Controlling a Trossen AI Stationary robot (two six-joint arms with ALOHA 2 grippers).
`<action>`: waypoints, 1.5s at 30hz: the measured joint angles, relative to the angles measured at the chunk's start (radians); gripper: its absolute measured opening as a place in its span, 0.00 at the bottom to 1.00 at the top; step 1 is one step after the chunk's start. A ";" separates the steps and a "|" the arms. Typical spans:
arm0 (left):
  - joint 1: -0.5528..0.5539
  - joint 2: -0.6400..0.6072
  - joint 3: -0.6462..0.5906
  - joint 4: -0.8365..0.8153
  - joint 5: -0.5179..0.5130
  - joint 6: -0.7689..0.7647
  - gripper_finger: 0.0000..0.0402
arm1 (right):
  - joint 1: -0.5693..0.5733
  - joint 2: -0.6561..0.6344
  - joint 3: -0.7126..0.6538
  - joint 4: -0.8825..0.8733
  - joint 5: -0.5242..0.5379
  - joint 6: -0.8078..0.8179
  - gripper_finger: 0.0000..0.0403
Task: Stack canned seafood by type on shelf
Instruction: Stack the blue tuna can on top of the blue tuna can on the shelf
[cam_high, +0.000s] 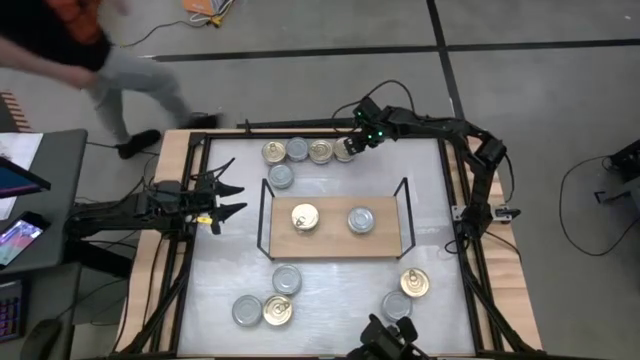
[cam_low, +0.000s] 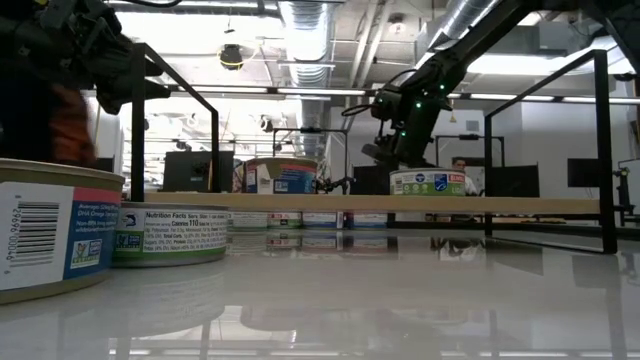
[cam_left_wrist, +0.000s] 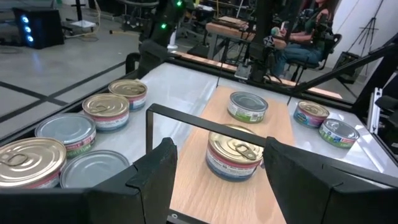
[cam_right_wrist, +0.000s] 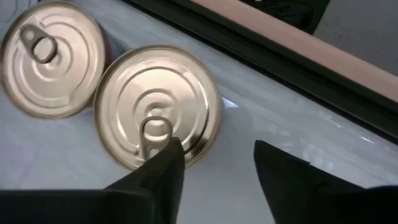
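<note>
My right gripper (cam_right_wrist: 211, 165) hovers over a gold-lidded tin (cam_right_wrist: 157, 106) behind the shelf (cam_high: 335, 243), jaws spread. My left gripper (cam_high: 228, 197) waits beside the shelf, jaws apart, empty.

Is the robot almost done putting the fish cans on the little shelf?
Not nearly. Only two cans sit on the shelf: a gold-lid can and a silver-lid can, side by side, nothing stacked. The right gripper is over a gold can in the back row, not holding it yet. About ten cans wait on the table.
</note>
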 joint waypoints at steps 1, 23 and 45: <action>0.000 0.000 0.000 0.000 0.000 0.000 0.57 | 0.000 0.000 0.000 0.004 0.000 0.003 0.50; 0.000 0.000 0.000 0.010 0.001 0.000 0.57 | 0.000 -0.007 -0.127 0.082 -0.005 0.044 0.21; 0.000 0.000 0.000 0.026 -0.003 0.007 0.57 | 0.138 -0.283 -0.132 -0.210 0.132 -0.273 0.20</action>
